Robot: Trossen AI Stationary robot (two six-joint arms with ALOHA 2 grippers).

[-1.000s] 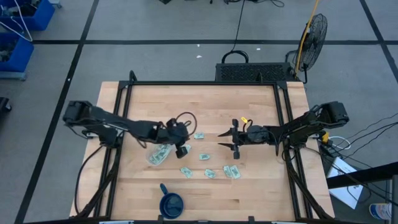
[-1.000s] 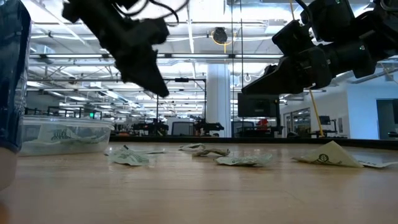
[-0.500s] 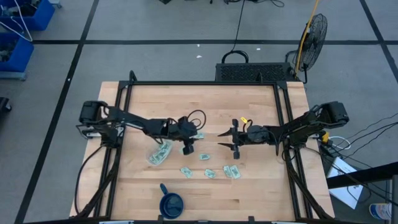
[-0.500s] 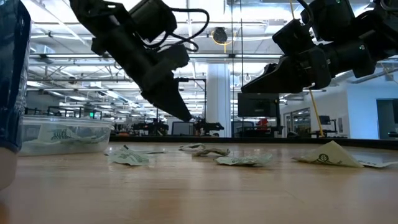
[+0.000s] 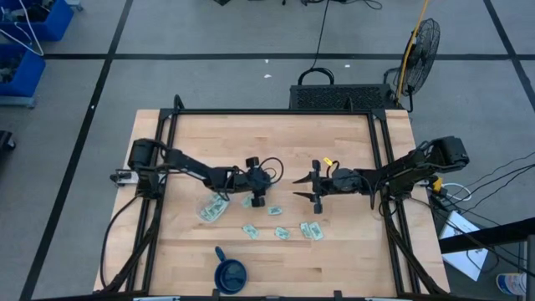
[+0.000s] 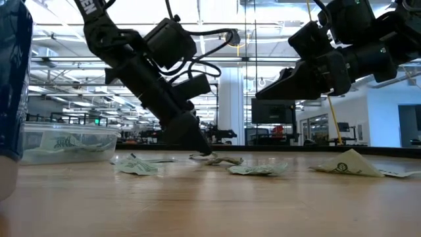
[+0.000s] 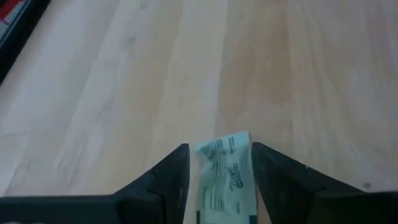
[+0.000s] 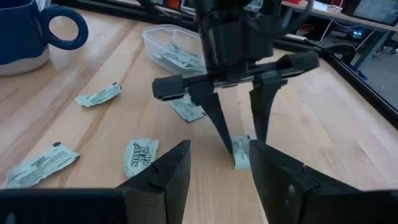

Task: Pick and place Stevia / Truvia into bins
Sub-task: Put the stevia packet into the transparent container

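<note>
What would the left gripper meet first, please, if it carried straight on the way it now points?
Most likely the sachet lying between the open fingers of the left gripper, then the wooden table directly beneath it; the tips look nearly down already.

Sachet point(image 7: 225, 168) between left gripper point(image 7: 219, 163) fingers point(image 7: 177, 168)

Workroom setting: open industrial hall around a wooden tabletop.

Grey floor point(image 5: 209, 33) crossed by dark tape lines; pale butcher-block tabletop point(image 5: 217, 138) in a black frame. At 12 o'clock of the tabletop, a black perforated case point(image 5: 338, 97) with a handle; at 1 o'clock, a standing fan point(image 5: 423, 43) beside a yellow cord. Blue bins point(image 5: 25, 50) at 10 o'clock. Cables and papers point(image 5: 468, 226) at 4 o'clock. Beyond: white column point(image 6: 231, 105), ceiling strip lights point(image 6: 72, 29), dark monitor point(image 6: 270, 110).
</note>
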